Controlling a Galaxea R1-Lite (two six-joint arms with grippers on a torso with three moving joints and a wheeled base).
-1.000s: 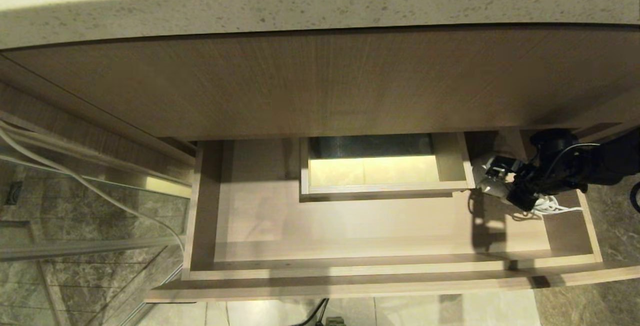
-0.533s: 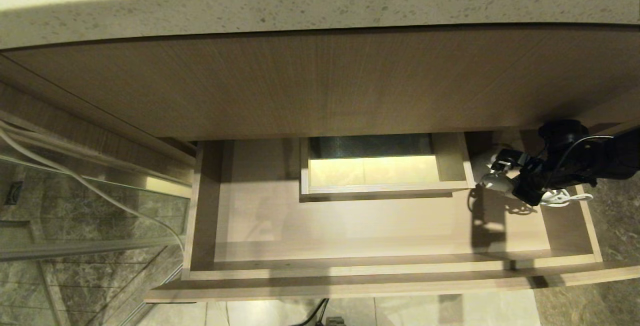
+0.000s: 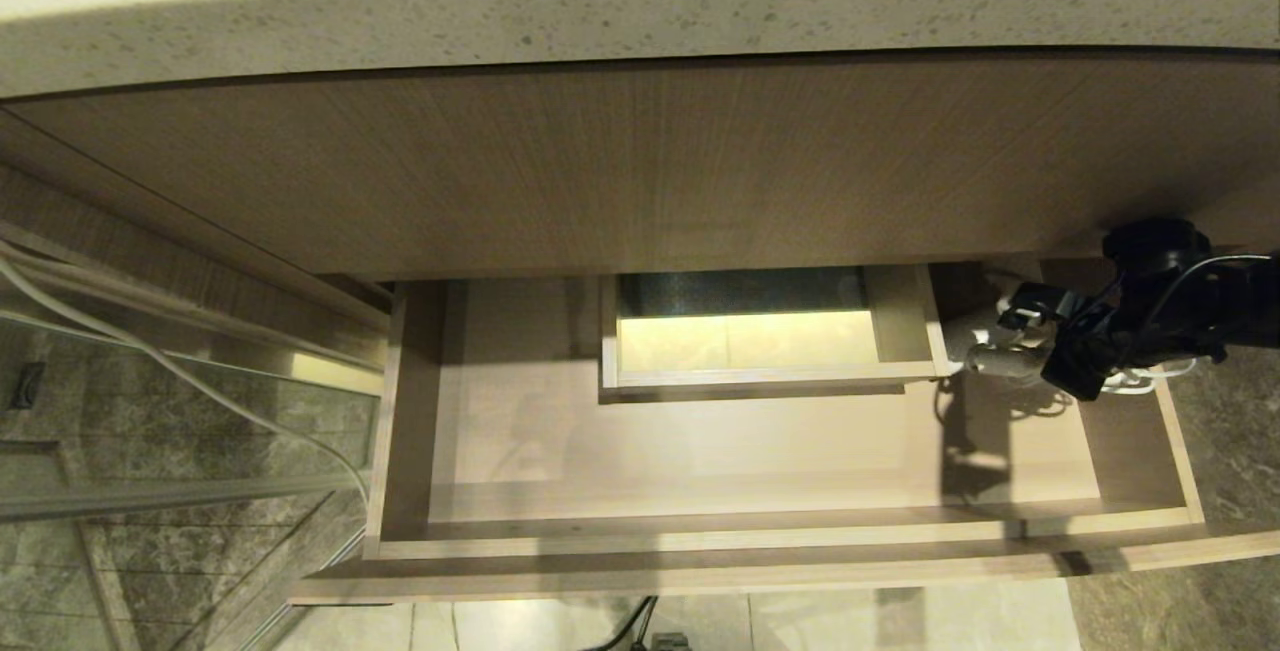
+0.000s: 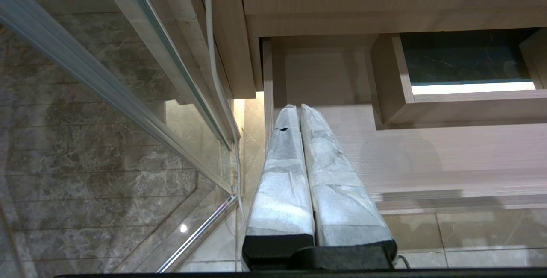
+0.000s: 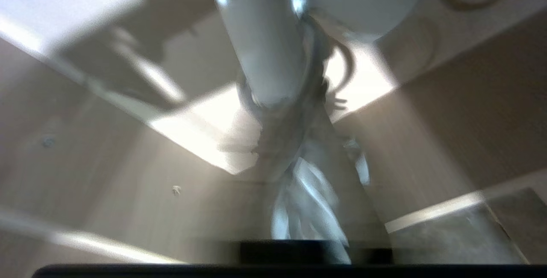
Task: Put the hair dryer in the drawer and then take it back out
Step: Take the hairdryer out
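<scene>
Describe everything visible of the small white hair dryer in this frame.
The small white hair dryer, smooth plastic by its look, lies over the back right corner of the light-brown wood-grain drawer, beside the boxed cutout. Its white cord is bunched around it. The black right gripper is not closed on it; whether it touches the floor is unclear.

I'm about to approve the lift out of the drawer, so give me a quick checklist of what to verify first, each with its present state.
1. Right gripper closed on the hair dryer: not ok.
2. Hair dryer off the drawer floor: cannot tell.
3. Cord clear of the drawer's right wall: cannot tell; loops hang beside it.
4. Clearance from the boxed cutout: not ok; the dryer's mouth sits right at its corner.
5. Left gripper shut and out of the way at the drawer's left end: ok.
</scene>
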